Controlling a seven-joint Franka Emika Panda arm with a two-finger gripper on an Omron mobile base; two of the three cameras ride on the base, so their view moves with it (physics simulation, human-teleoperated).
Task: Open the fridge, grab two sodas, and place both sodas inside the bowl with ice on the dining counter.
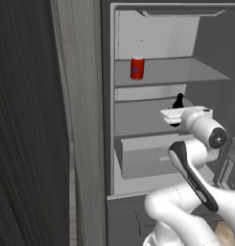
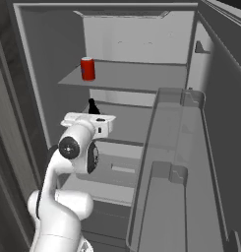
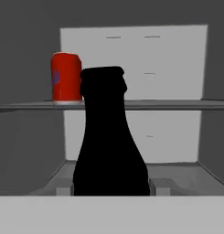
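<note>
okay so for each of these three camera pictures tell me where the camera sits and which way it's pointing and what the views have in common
Left base view: behind the arm to its left, looking forward into the open fridge; white arm rises lower right, reaching at the dark bottle.
Right base view: behind to its right, facing the same shelves past the open door's bins; arm rises lower left.
Hand view: on the hand, looking level along the gripper at the bottle close ahead, small grey finger tips flanking its base.
Shared: all show the bottle and the red can one shelf above.
</note>
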